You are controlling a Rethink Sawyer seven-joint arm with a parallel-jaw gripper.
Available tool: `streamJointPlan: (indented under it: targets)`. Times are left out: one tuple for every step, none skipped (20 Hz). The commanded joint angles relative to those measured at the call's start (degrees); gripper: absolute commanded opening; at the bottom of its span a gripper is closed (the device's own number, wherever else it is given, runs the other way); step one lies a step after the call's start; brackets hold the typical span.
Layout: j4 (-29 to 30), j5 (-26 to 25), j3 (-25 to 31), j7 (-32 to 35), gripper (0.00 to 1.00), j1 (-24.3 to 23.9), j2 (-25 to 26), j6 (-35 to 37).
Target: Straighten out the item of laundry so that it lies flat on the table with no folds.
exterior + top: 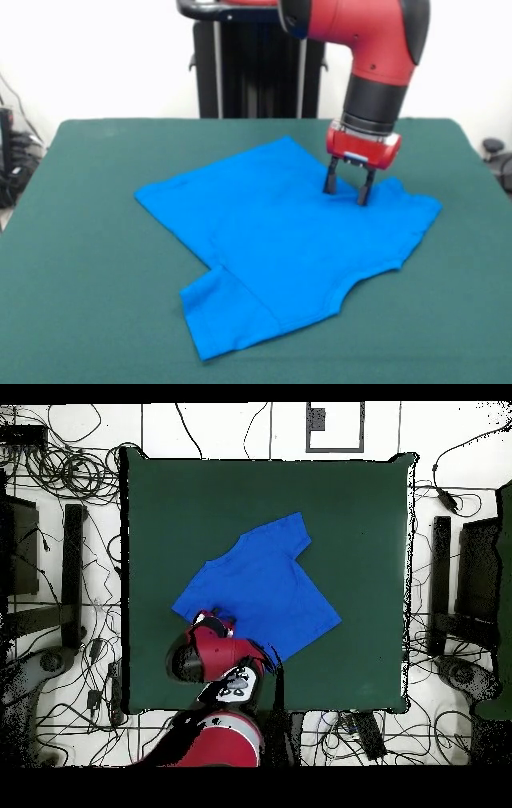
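A plain bright blue short-sleeved T-shirt of soft thin fabric (280, 240) is spread on the large rectangular table with the dark green felt-like top (88, 264), somewhat right of the middle in the front view. The shirt is set at a slant to the table's edges. One sleeve is seen at the lower left of the cloth in the front view, with a crease where it joins the body. The neckline curve is seen along the lower right edge.

The red and black arm's gripper (346, 190) is lowered onto the shirt near its far right corner. Its two dark fingers (330, 176) are held apart, with their tips pressed to the fabric and blue cloth visible between them; nothing is clamped. In the overhead view the gripper is partly covered by the red arm (215, 654), and the shirt (262, 582) is seen just above it.
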Motion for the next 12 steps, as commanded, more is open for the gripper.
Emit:
streamJointPlan:
  targets:
    - [0.42, 2.21, 7.32, 6.55, 1.0, -3.19, -2.46, 6.6]
    - [0.65, 2.26, 7.4, 6.49, 1.0, -3.21, -3.16, 7.27]
    - [0.98, 2.28, 7.66, 6.41, 1.0, -3.41, -3.97, 8.05]
    - [1.06, 2.27, 7.68, 6.28, 1.0, -3.48, -4.52, 8.65]
    - [1.34, 2.11, 8.11, 6.09, 1.0, -3.94, -5.18, 9.2]
    - [1.42, 2.04, 8.36, 5.93, 1.0, -4.2, -5.68, 9.82]
    - [1.64, 1.93, 8.65, 5.8, 1.0, -4.52, -6.24, 10.26]
    - [1.66, 1.85, 8.8, 5.67, 1.0, -4.71, -6.54, 10.67]
    - [1.78, 1.74, 9.03, 5.58, 1.0, -4.99, -6.91, 10.98]
    - [1.82, 1.64, 9.34, 5.46, 1.0, -5.32, -7.13, 11.21]
    - [1.86, 1.53, 9.64, 5.34, 1.0, -5.66, -7.35, 11.44]
    - [2.03, 1.42, 10.05, 5.24, 1.0, -6.05, -7.71, 11.68]
